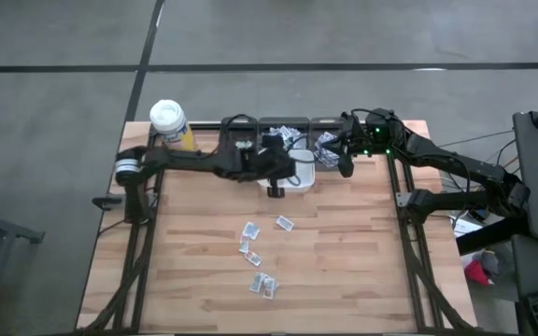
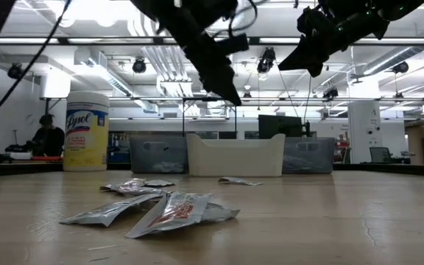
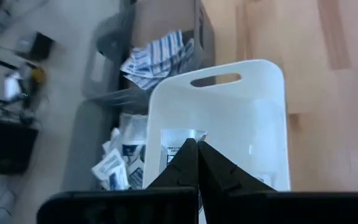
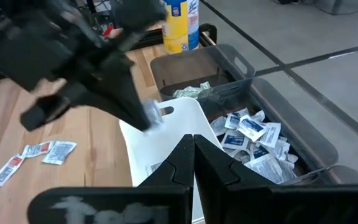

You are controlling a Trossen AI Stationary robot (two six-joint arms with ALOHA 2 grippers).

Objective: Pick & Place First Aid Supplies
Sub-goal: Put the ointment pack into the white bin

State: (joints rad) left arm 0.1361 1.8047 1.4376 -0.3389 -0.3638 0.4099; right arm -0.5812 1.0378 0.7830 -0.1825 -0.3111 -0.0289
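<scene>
Packets (image 1: 256,255) loose on table (image 1: 362,252)

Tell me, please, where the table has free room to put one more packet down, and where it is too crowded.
Free: the bare wood right of the loose packets, and the strip between them and the left edge. Crowded: the back edge, where the white bin, the grey bins, the left gripper and the right gripper gather.

bottle: yellow wipes canister, white lid (image 1: 169,123), worktop's far left corner
table: light wooden slat worktop (image 1: 344,252)
person: seated, room behind (image 2: 48,137)
</scene>
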